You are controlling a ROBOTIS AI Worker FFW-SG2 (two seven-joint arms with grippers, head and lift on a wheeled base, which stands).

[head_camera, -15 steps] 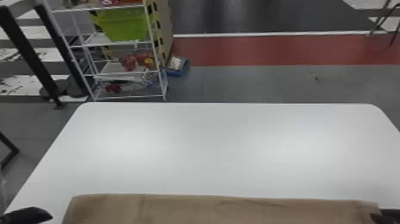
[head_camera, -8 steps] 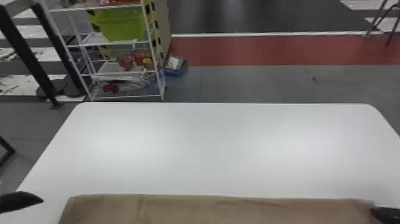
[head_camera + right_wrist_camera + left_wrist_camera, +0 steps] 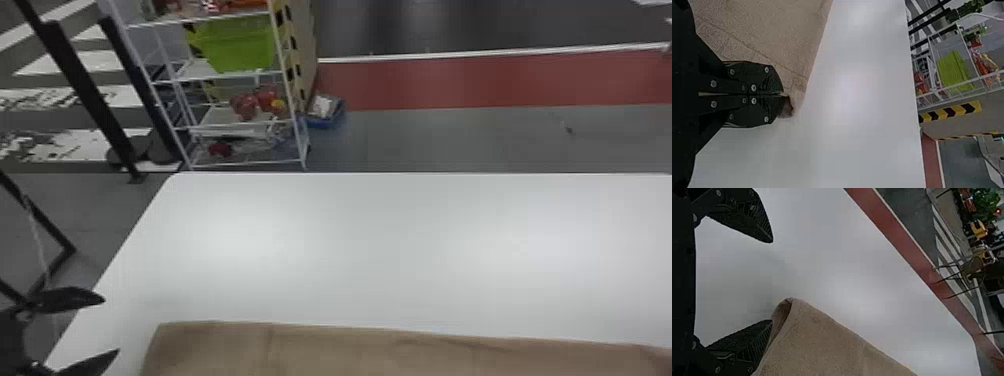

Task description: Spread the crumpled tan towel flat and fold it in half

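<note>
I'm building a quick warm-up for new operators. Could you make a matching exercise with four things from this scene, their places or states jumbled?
1. Left gripper
2. Green bin
3. Right gripper
4. Tan towel

A. Lying on the white table
B. Fingers shut on a bit of cloth
C. On a shelf of the rack
D. Fingers open

Pairs: 1-D, 2-C, 3-B, 4-A
</note>
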